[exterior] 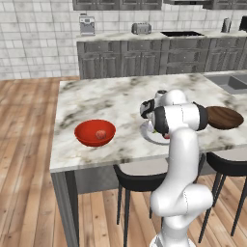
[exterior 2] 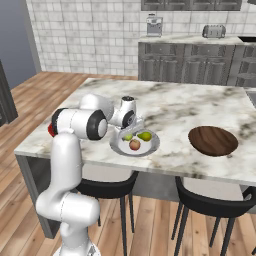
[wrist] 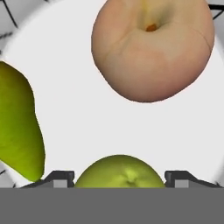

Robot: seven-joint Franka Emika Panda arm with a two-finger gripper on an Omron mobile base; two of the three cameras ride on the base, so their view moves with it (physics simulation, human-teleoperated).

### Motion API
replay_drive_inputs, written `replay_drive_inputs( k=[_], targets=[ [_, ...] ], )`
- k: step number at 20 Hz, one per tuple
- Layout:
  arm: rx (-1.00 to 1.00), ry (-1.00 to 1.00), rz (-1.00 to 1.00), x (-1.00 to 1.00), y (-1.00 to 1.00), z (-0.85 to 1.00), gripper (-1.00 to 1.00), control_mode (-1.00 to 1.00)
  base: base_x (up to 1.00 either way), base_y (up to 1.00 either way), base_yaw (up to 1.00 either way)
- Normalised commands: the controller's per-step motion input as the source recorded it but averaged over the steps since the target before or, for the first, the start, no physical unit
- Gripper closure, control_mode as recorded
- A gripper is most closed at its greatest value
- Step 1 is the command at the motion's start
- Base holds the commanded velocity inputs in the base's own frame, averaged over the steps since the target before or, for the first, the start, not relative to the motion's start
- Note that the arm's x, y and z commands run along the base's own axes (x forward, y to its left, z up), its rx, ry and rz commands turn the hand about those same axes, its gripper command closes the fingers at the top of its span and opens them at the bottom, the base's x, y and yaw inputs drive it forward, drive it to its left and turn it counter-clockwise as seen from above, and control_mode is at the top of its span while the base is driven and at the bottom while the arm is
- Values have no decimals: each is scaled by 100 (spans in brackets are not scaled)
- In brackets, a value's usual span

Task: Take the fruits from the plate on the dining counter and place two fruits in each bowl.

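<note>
While the claw (wrist: 119, 177) sits low over the plate (exterior 2: 150, 146) with a pear (wrist: 119, 173) between its fingers, I cannot tell if it grips; a reddish fruit (wrist: 153, 48) lies just beyond on that plate.

Plate (exterior: 146, 132) mostly hidden behind arm; red bowl (exterior 2: 50, 131) nearly hidden; second pear (wrist: 17, 131) cut by frame edge.

Arm (exterior: 179, 159): glossy white, rounded tubular links with bulbous housings at the joints. Joint seams: dark grey to black bands, one wide band at each end of the elbow housing. Gripper (wrist: 121, 178): two small dark grey fingertips (wrist: 61, 177) with lighter grey square pads
</note>
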Motion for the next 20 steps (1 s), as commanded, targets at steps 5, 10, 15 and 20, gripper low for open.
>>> replay_drive_inputs(
  k=[5, 10, 15, 20],
  targets=[
    [0, -7, 18, -40, 0, 80, 100, -100, 0, 0, 0],
    [0, -1, 53, -40, 14, 77, 100, -100, 0, 0, 0],
    [0, 3, 83, -9, 58, 26, 100, -100, 0, 0, 0],
    [0, 2, 82, -3, 72, 18, 100, -100, 0, 0, 0]
  ],
)
